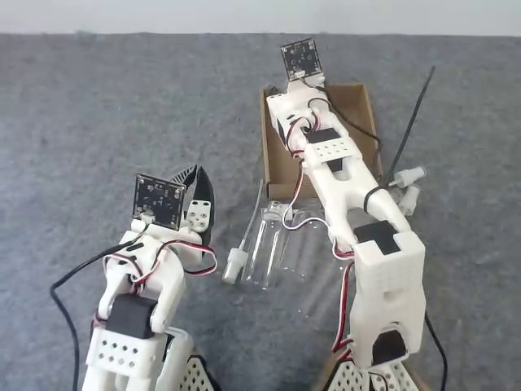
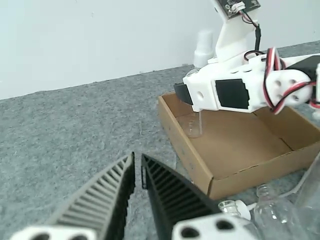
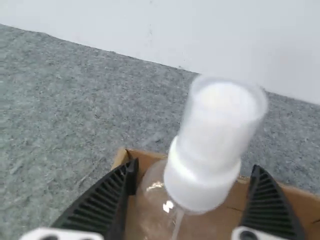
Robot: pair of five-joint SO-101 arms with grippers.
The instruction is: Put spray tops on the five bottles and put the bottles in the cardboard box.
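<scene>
While the right fingers (image 3: 107, 200) reach over the cardboard box (image 1: 362, 98) toward the worktop's (image 1: 98, 106) far edge, they are open around one clear bottle (image 3: 152, 187) by the box's left wall. Its spray top (image 3: 215, 140) is fitted and the bottle is slightly tilted.

Left fingers (image 2: 115, 195): shut, nothing between, near-left of worktop.

Loose bottles (image 1: 281, 240): clear, lying on their sides between the arms, just off the box's near edge.

Loose spray head (image 1: 235, 265): beside those bottles, dip tube attached.

Further spray heads (image 1: 413, 174): two, near the box's right side.
</scene>
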